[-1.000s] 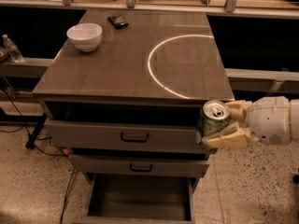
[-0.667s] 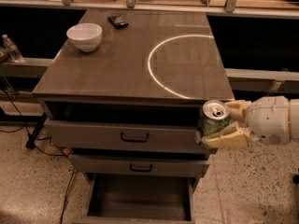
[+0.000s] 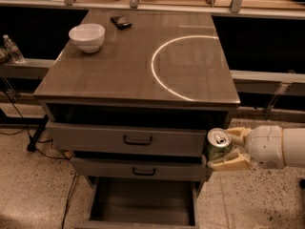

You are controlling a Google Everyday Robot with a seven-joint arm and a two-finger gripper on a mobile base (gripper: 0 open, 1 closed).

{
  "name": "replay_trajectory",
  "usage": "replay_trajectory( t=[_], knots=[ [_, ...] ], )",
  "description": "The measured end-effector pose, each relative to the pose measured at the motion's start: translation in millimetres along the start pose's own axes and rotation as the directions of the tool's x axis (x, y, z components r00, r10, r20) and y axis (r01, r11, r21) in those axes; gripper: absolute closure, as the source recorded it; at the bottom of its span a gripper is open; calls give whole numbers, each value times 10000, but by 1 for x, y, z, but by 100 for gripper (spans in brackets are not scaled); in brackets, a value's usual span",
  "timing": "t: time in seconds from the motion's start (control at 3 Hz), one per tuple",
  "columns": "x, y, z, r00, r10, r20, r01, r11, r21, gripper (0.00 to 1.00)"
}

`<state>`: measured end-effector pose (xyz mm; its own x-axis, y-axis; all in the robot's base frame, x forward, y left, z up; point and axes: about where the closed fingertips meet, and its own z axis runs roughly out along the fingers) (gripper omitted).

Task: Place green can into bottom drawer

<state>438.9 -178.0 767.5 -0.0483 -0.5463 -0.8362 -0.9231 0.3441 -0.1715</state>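
At the right front corner of the cabinet (image 3: 119, 80), the gripper (image 3: 224, 148) is clamping the green can (image 3: 218, 145) and sinking lower than a second ago, nearing the open bottom drawer (image 3: 143, 200) below-left.

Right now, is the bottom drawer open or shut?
Open: the bottom drawer is pulled out, its dark interior showing. The gripper holds the green can at the cabinet's right side.

Looks like a robotics test lab: grey three-drawer desk (image 3: 119, 75) with a white ring (image 3: 153, 68) on top, loose cables (image 3: 16, 112) on speckled floor (image 3: 28, 190) off its left edge, robot gripper (image 3: 224, 149) clamping a green can (image 3: 218, 146) by the front right corner.
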Motion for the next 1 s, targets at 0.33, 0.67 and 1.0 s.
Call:
replay_trajectory(
  t=[0.33,0.67,1.0],
  knots=[
    [44,3,25,10000,-33,22,34,9999,-166,100],
    [100,3,61,9995,194,232,-188,9995,-261,100],
    [100,3,61,9995,194,232,-188,9995,-261,100]
  ],
)
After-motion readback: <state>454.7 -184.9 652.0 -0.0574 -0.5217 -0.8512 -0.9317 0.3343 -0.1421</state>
